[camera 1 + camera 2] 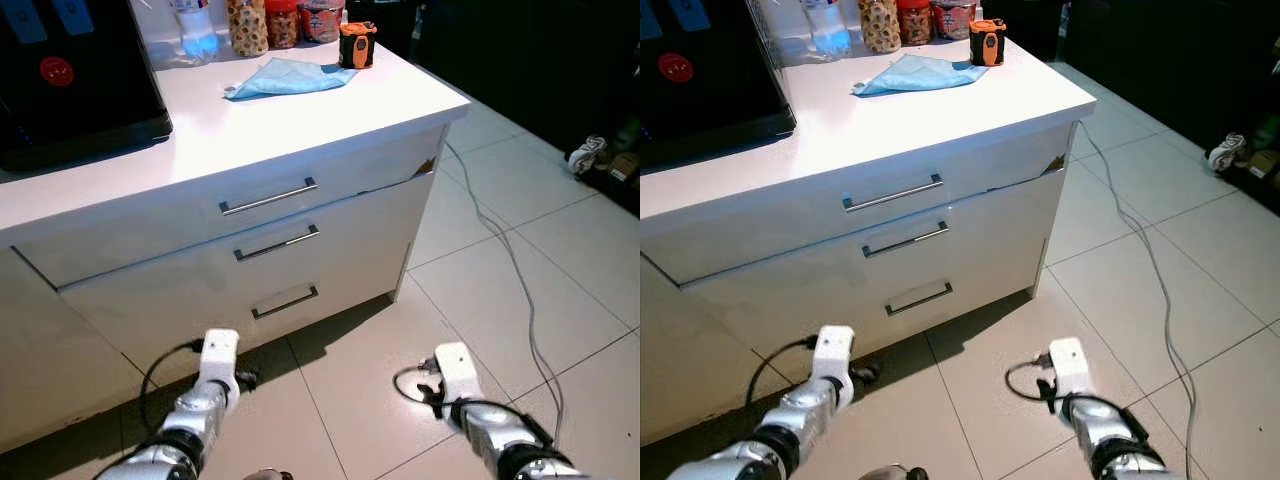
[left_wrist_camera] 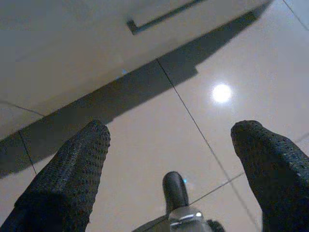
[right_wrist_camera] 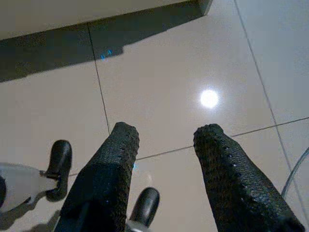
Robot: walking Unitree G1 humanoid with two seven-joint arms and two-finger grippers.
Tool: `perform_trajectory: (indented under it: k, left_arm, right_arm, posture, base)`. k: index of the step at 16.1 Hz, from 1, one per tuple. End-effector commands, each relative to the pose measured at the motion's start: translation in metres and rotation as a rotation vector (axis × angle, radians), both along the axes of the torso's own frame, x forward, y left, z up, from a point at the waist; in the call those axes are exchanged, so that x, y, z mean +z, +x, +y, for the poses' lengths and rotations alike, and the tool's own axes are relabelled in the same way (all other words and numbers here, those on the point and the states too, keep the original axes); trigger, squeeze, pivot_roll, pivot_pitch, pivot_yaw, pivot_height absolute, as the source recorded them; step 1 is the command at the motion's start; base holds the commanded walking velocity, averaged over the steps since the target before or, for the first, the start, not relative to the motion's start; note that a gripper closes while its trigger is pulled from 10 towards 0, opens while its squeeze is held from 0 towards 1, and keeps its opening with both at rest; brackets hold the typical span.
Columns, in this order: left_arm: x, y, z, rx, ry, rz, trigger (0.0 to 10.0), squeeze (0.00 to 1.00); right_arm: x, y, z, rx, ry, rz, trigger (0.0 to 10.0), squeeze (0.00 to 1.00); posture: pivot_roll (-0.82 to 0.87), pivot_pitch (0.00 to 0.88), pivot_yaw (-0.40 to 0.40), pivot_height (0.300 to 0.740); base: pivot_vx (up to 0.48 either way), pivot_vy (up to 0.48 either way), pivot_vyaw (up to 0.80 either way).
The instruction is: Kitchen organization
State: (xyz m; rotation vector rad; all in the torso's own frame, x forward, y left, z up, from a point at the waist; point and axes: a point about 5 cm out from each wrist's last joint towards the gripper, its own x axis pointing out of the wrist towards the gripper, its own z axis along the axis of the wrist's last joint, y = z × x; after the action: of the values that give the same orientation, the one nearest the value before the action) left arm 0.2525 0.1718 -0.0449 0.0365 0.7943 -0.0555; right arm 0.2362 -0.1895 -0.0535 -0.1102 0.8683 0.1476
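Observation:
A white counter (image 1: 300, 120) stands ahead with three stacked drawers: top handle (image 1: 268, 197), middle handle (image 1: 276, 243), bottom handle (image 1: 285, 302). On the counter lie a blue cloth (image 1: 285, 77) and an orange and black tape measure (image 1: 356, 44), with jars (image 1: 265, 22) and a plastic bottle (image 1: 195, 30) behind them. Both arms hang low before the drawers, the left wrist (image 1: 218, 352) and the right wrist (image 1: 452, 362) over the floor. My left gripper (image 2: 170, 128) is open wide, with nothing in it. Above the tiles my right gripper (image 3: 166, 129) is open and holds nothing.
A black appliance (image 1: 70, 80) fills the counter's left part. A grey cable (image 1: 510, 260) runs over the tiled floor (image 1: 560, 250) from the counter's right corner. Shoes (image 1: 590, 155) lie at the far right by dark furniture. The robot's feet (image 3: 58, 159) show below.

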Motion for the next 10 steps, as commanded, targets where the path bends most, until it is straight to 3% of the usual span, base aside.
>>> perform_trajectory:
  k: [1, 3, 5, 10]
  left_arm:
    - [-0.002, -0.004, -0.002, -0.039, 0.017, -0.003, 10.0, 0.00]
    - [0.000, -0.002, 0.003, -0.034, 0.010, -0.024, 10.0, 0.00]
    - [0.004, 0.003, 0.007, -0.022, -0.006, -0.053, 10.0, 0.00]
    - [0.007, 0.007, 0.004, -0.086, 0.014, -0.064, 10.0, 0.00]
  right_arm:
    - [0.001, 0.001, 0.001, -0.029, 0.021, -0.028, 10.0, 0.00]
    - [0.001, 0.000, -0.004, -0.028, -0.049, -0.029, 10.0, 0.00]
    - [0.001, -0.001, -0.007, -0.039, -0.033, -0.037, 10.0, 0.00]
    - [-0.013, -0.026, -0.017, -0.107, -0.057, 0.007, 10.0, 0.00]
  posture:
    - [-0.02, 0.000, 0.063, 0.740]
    - [-0.02, 0.000, 0.069, 0.740]
    - [-0.02, 0.000, 0.075, 0.740]
    - [-0.02, 0.000, 0.108, 0.740]
  base:
    - [0.000, 0.000, 0.00]
    - [0.000, 0.000, 0.00]
    - [0.000, 0.000, 0.00]
    - [0.000, 0.000, 0.80]
